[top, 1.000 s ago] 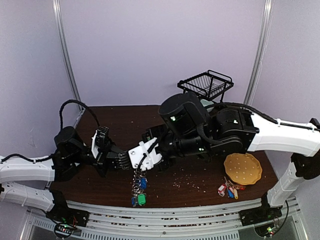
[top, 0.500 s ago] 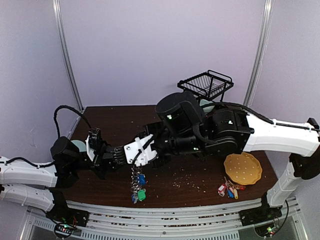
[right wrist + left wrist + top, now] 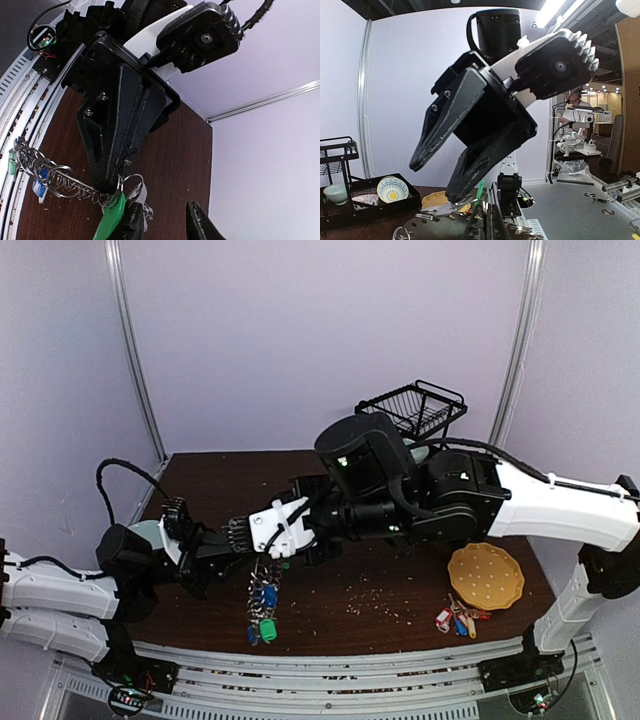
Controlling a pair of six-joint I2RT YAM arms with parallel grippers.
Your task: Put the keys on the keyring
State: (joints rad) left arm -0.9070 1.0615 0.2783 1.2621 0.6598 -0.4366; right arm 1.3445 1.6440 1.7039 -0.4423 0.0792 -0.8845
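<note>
The keyring (image 3: pixel 262 602) hangs over the table's front, strung with small loops and green and blue keys. My left gripper (image 3: pixel 245 556) is shut on its top. In the right wrist view the left gripper (image 3: pixel 107 181) pinches the keyring (image 3: pixel 55 177), and a green key (image 3: pixel 110 219) on a small loop hangs right at that pinch. My right gripper (image 3: pixel 165 226) is open, its left finger beside the green key, nothing between the jaws. The left wrist view shows the open right gripper (image 3: pixel 436 177) just above my shut left fingers (image 3: pixel 487 225).
A black wire dish rack (image 3: pixel 412 408) stands at the back right, holding a bowl (image 3: pixel 335 192) and a patterned plate (image 3: pixel 392 189). A round yellow board (image 3: pixel 486 576) and a small bunch of red, yellow and blue keys (image 3: pixel 458 620) lie front right. Crumbs dot the table.
Both grippers and the keyring have shifted left and a little up. The right gripper's jaws have opened. The left gripper has stayed shut on the ring.
</note>
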